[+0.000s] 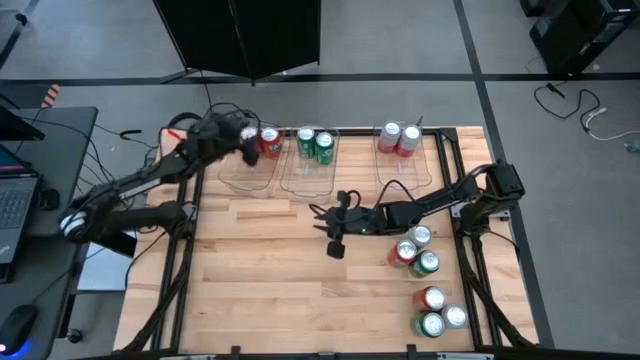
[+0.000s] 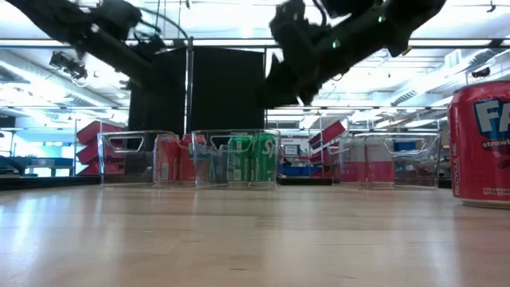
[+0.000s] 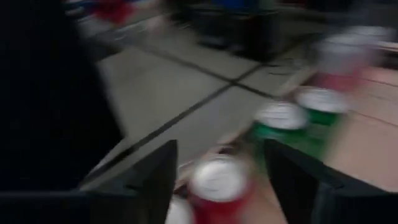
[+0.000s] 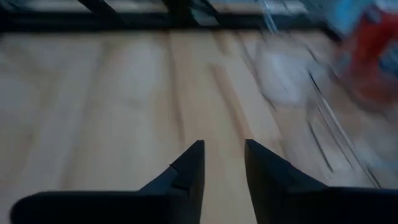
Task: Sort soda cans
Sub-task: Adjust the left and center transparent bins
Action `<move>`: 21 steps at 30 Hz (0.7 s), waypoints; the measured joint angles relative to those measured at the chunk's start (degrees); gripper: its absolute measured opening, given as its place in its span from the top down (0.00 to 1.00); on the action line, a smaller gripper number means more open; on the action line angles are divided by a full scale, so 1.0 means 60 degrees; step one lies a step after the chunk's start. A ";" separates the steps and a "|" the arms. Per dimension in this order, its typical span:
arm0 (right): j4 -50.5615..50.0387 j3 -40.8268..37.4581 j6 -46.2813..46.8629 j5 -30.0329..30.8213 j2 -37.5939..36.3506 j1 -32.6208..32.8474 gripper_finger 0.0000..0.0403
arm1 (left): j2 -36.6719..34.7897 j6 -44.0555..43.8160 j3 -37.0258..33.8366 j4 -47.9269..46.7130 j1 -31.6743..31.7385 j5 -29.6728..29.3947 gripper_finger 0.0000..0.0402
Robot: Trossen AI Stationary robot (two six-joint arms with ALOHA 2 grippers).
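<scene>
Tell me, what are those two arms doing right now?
Left gripper open above red can in left bin. Right gripper empty, mid-table. Six cans unsorted.

I see three clear plastic bins in a row along the wooden worktop's far edge. A laptop and computer mice sit on the side desk.

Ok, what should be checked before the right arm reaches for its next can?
1. Right gripper empty: ok, fingers slightly apart over bare wood, nothing between them.
2. Left gripper free of the red can at the left bin: ok; its fingers stand open above it.
3. Loose cans upright: ok, nearest is a red can.
4. Middle bin holds only green cans: ok.
</scene>
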 joint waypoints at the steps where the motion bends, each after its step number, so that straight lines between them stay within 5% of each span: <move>1: -0.0231 0.0000 0.0189 0.0043 0.0002 -0.0086 0.79 | -0.0370 0.0205 0.0000 -0.0443 -0.0193 0.0434 0.49; 7: -0.1045 0.0000 0.0529 0.0068 0.0002 -0.0674 0.97 | -0.2141 0.0567 -0.0004 -0.3219 -0.1640 0.2614 0.80; 11: -0.1641 0.0000 0.0479 0.0068 0.0002 -0.1310 0.98 | -0.2415 -0.0159 -0.0007 -0.3878 -0.2783 0.3095 0.97; 16: -0.2059 0.0004 0.0363 0.0000 0.0002 -0.1963 0.99 | -0.1973 -0.0948 -0.0007 -0.4085 -0.4048 0.2886 0.98; 21: -0.2063 0.0004 0.0082 0.0027 0.0005 -0.2345 1.00 | -0.0888 -0.1702 -0.0013 -0.5197 -0.4894 0.0769 0.99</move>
